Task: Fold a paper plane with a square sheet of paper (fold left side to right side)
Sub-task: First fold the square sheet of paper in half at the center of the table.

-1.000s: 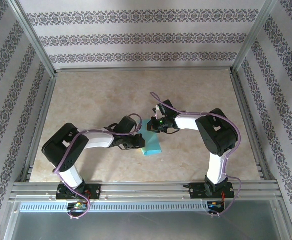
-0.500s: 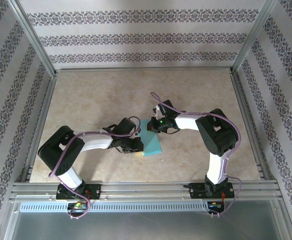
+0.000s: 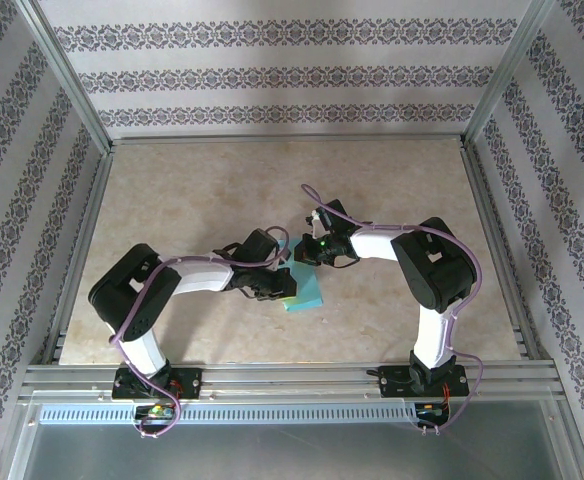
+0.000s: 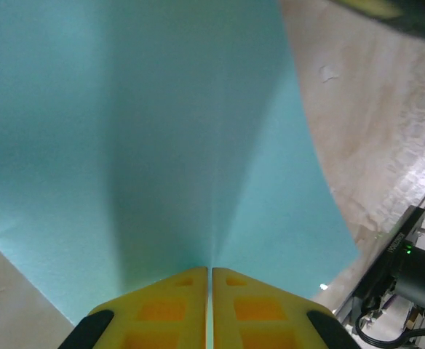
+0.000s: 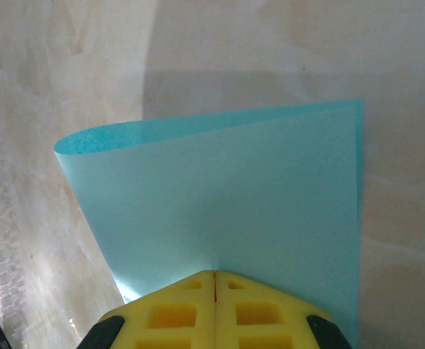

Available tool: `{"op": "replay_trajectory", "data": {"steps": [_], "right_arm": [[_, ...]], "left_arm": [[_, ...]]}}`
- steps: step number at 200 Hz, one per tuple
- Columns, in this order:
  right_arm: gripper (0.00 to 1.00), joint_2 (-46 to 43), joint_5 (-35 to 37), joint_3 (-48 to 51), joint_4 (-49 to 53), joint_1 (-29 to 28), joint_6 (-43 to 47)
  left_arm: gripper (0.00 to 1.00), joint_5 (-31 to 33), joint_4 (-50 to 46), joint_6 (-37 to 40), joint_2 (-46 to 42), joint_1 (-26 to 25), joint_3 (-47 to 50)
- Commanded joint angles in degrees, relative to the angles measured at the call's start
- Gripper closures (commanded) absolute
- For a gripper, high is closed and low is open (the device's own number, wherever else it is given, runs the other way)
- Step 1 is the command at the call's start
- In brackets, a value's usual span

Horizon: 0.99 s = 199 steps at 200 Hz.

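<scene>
Top external: the square sheet of paper sits near the middle of the table, partly lifted. The left gripper is at its 9 o'clock edge and the right gripper at its 12 o'clock edge, the two close together. Compared with a second ago, the left gripper has moved toward 3 o'clock, its elbow has swung inward, and less flat cyan shows. Left wrist: the left gripper is closed and pressing on top of the folded paper, and the sheet fans away toward 12 o'clock with a soft ridge. Right wrist: the right gripper is clamped tight on the sheet, which curls over at 10 o'clock, uncreased. Judgement: the left-to-right fold is under way, the edges are held together while the left gripper presses the fold, and the dart folds all remain.
</scene>
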State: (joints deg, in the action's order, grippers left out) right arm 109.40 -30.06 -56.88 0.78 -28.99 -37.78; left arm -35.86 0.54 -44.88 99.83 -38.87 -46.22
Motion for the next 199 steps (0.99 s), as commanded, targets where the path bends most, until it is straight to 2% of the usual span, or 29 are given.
{"op": "replay_trajectory", "data": {"steps": [1, 63, 143, 199], "right_arm": [[1.0, 1.99, 5.19, 1.36, 3.45, 1.01, 0.34], [1.0, 1.95, 5.45, 1.51, 3.67, 0.96, 0.56], [1.0, 1.82, 5.28, 1.53, 3.65, 0.98, 0.84], [1.0, 1.45, 4.58, 1.21, 3.33, 0.61, 1.39]], "left_arm": [[0.89, -1.67, 2.36, -1.17, 0.63, 0.21, 1.46], [0.89, -0.88, -2.27, 0.33, -0.75, -1.02, 5.04], [0.89, -2.55, -4.63, 0.31, -7.13, -2.79, 9.65], [0.89, -3.12, -7.59, 3.52, -12.46, 3.67, 4.28]]}}
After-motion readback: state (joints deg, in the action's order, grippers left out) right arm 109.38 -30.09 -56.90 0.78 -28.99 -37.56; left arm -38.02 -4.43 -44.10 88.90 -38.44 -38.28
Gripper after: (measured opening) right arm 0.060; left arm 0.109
